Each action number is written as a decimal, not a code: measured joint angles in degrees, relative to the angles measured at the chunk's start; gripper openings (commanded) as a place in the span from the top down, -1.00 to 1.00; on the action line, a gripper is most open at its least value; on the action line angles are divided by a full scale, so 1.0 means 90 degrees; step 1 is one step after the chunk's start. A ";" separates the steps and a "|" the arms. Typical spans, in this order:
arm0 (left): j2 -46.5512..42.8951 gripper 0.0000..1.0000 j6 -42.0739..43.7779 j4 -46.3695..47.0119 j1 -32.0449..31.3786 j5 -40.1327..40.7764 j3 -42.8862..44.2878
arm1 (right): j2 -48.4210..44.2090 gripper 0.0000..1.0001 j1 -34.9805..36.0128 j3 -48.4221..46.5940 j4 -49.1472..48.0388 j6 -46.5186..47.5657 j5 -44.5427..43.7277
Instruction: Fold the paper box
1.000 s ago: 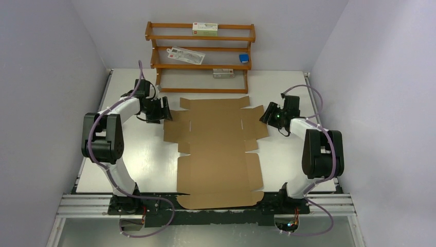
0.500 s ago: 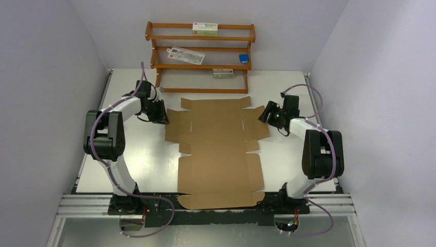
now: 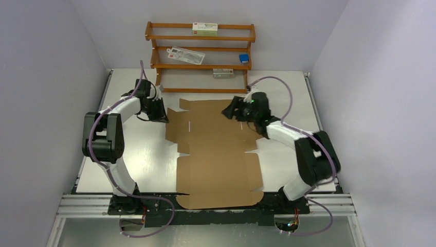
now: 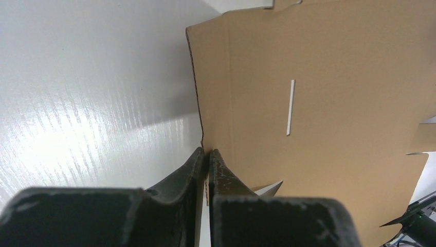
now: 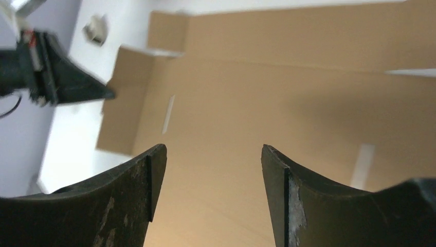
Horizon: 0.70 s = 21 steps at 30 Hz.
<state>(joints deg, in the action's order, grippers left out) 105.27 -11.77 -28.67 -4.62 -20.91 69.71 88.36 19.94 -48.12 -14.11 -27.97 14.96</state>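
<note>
The paper box lies as a flat brown cardboard sheet with flaps and creases in the middle of the table. My left gripper is at the sheet's far-left flap. In the left wrist view its jaws are shut on that flap's edge, which stands slightly off the table and casts a shadow. My right gripper hovers over the back part of the sheet. Its fingers are open with only cardboard below them. The left gripper's tip shows at that view's upper left.
A wooden shelf rack with small packets stands against the back wall, just beyond the sheet. Grey walls close in both sides. An aluminium rail runs along the near edge, under the sheet's front flap.
My left gripper has shut on the left flap's edge. My right arm has swung left, from the right flap to over the sheet's back middle, with its jaws spreading wider.
</note>
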 measured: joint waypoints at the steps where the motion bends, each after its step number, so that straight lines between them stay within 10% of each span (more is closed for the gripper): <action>1: -0.0029 0.81 0.0000 -0.0007 -0.0017 0.0017 0.0000 | 0.0272 -0.42 0.0216 0.0000 -0.0301 -0.0211 0.0185; 21: -0.0602 0.89 -0.0100 -0.0355 -0.0716 0.0590 0.0386 | 0.3111 -0.36 0.1659 -0.0097 -0.3507 -0.2489 0.1110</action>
<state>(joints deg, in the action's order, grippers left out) 99.85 -12.67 -31.86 -11.07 -15.59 73.19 116.36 34.87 -48.99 -45.67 -50.37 24.95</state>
